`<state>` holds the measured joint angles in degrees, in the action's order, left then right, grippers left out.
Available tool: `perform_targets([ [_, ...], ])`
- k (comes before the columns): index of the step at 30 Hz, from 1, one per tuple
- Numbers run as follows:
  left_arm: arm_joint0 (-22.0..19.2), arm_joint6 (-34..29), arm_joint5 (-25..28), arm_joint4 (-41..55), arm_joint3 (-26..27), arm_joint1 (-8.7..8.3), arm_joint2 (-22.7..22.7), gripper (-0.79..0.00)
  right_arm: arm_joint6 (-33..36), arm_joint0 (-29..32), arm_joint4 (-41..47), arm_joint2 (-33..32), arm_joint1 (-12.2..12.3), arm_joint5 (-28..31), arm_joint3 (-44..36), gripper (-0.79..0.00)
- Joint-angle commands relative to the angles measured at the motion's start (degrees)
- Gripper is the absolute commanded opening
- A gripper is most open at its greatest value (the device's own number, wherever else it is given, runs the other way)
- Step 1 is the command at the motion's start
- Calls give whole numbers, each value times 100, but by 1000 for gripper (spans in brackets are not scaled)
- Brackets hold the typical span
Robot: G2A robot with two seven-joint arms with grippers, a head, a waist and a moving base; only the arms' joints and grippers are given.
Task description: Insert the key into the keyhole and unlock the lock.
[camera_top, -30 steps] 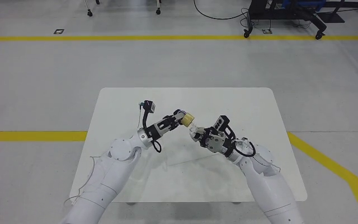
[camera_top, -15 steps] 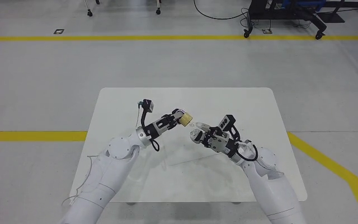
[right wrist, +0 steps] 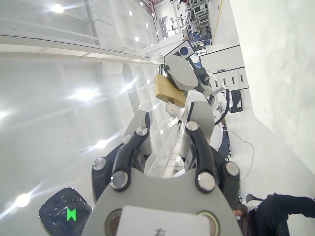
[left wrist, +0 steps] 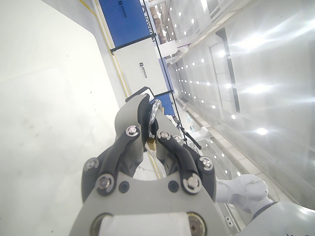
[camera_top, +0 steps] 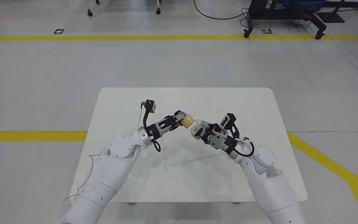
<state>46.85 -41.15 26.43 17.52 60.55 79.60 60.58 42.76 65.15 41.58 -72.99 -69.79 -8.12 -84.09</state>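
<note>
A brass padlock (camera_top: 188, 119) hangs above the middle of the white table (camera_top: 235, 101). My left gripper (camera_top: 181, 118) is shut on it. In the left wrist view the silver shackle (left wrist: 154, 106) shows pinched between that gripper's (left wrist: 150, 110) fingers. My right gripper (camera_top: 197, 130) is right against the lock from the right, with its fingers open around the small silver key (camera_top: 193, 127). In the right wrist view the key's head (right wrist: 172, 110) sits between the fingers of my right gripper (right wrist: 169, 106), touching the keyhole end of the padlock (right wrist: 168, 92).
Both arms meet over the table's centre, well above its surface. The table's rounded edges lie far from the grippers. Yellow floor tape (camera_top: 168, 38) and wheeled carts (camera_top: 285, 17) stand beyond the table.
My right gripper has moved left with the key, closing the gap until the key meets the padlock. The left gripper has barely shifted.
</note>
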Motion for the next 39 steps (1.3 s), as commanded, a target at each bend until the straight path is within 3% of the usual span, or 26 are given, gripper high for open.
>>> perform_targets([
  [1,9,-6,6,-2,3,-1,8,-785,-20,-8,-35,19,-1,-5,1,-529],
  [2,13,-9,8,-4,4,-2,11,-785,-27,-10,-52,30,-1,-5,-1,-539],
  [8,31,4,9,-46,25,-5,26,-785,-12,-13,29,46,-4,-97,3,-785],
  [15,40,95,10,-205,76,1,-7,-785,113,-20,129,21,10,-310,25,-785],
  [32,209,844,302,-1189,307,-15,-34,-785,590,-331,1049,-8,39,-1869,473,-785],
  [39,263,909,338,-1265,333,-34,39,-785,816,-349,1082,-50,83,-2034,516,-785],
])
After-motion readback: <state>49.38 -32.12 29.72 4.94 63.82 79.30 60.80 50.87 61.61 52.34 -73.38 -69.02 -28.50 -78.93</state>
